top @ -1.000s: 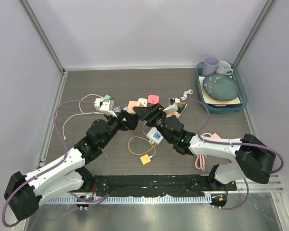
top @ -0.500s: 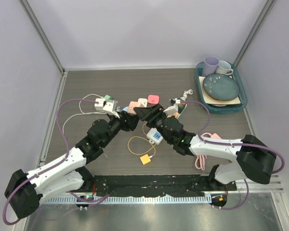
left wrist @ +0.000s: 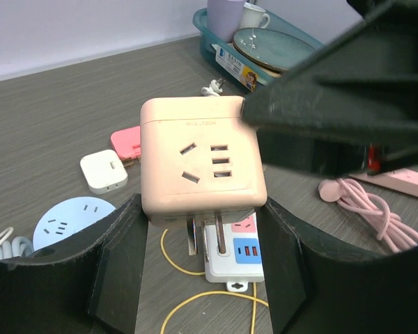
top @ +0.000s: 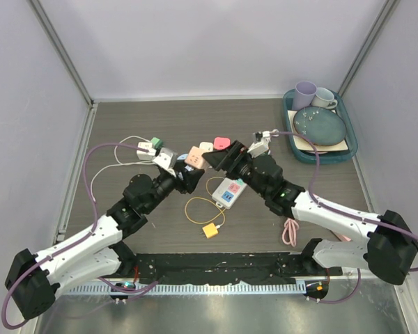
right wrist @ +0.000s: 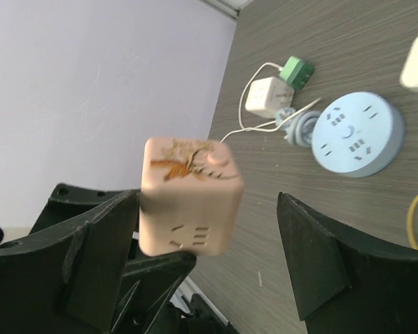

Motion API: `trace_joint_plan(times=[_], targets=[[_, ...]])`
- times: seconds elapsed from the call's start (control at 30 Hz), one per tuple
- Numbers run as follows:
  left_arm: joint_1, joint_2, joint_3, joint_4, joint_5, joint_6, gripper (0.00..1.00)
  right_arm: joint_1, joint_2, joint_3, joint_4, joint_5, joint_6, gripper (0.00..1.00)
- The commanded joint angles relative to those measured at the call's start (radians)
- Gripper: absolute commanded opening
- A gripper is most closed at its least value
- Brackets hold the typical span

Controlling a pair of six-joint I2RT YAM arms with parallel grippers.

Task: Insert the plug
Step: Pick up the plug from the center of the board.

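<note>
A teal tray (top: 353,139) is sitting in the far right corner, carrying a blue plate (top: 320,126), a purple cup (top: 304,94) and a white mug (top: 325,98)

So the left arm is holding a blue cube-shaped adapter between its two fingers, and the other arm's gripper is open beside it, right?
Almost. The adapter is pale pink, not blue; the left wrist view shows it plainly. The rest stands: the left gripper holds it between its two fingers, and the right gripper is open beside it.

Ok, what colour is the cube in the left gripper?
Pale pink cube, best in left wrist view.
</note>
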Motion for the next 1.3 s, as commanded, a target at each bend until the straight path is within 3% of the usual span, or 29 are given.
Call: trace_joint_plan(times=[0.0,0.13,0.3,0.53,0.7,0.9,1.27], targets=[[0.002,-0.01,0.002,0.087,0.071,0.078,0.06,-0.11,-0.065,0.054,-0.096,-0.217,-0.074,0.87],[0.002,0.012,0.008,0.084,0.108,0.089,0.06,-0.196,-0.064,0.12,-0.186,-0.383,-0.132,0.87],[0.001,0.024,0.022,0.053,0.125,0.127,0.06,-0.296,-0.05,0.203,-0.331,-0.48,-0.194,0.89],[-0.025,0.047,0.083,-0.04,0.104,0.269,0.06,-0.312,0.031,0.404,-0.633,-0.559,-0.312,0.94],[-0.088,0.071,0.166,-0.158,-0.023,0.438,0.03,-0.312,0.033,0.43,-0.694,-0.495,-0.284,0.95],[-0.143,0.104,0.224,-0.24,-0.082,0.598,0.03,-0.312,0.062,0.444,-0.744,-0.454,-0.266,0.95],[-0.223,0.142,0.16,-0.105,-0.201,0.739,0.01,-0.312,0.079,0.487,-0.74,-0.504,-0.22,0.96]])
